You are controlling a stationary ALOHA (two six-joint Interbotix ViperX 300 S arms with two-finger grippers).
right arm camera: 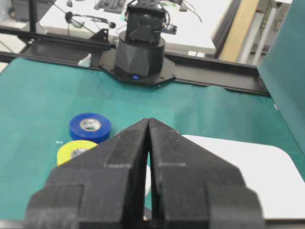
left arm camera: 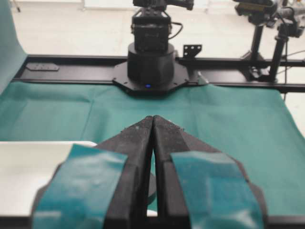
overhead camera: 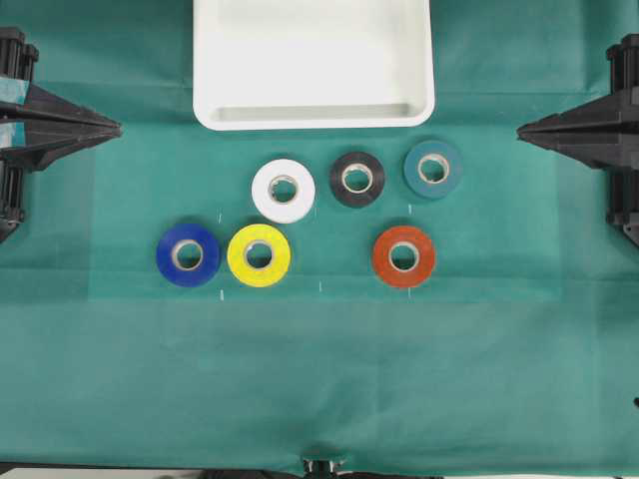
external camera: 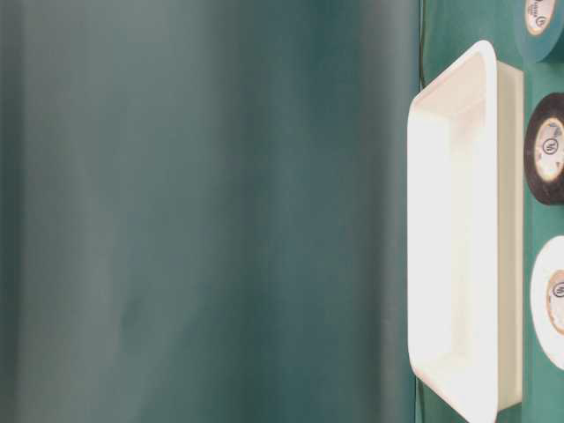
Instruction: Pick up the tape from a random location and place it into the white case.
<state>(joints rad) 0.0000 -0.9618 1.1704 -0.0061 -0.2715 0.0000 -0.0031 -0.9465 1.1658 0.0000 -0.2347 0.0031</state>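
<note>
Lying flat at lower centre, the tape (overhead camera: pixel 259 254) awaits a top-down grasp, while both grippers, left (overhead camera: pixel 118 127) and right (overhead camera: pixel 520 129), sit closed and empty at the frame edges.

We see the tape (overhead camera: pixel 259 254) hemmed by the blue roll (overhead camera: pixel 188 254) close to one side and the white roll (overhead camera: pixel 284 190) behind; its surface-front-edge side lies open.

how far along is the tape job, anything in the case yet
Nothing looks done. The white case holds no roll, and the yellow tape lies flat on the green cloth between the blue roll and the white roll. Nothing is in hand: the left gripper and the right gripper sit shut at the table's sides. Picking up and placing the tape remain.
</note>
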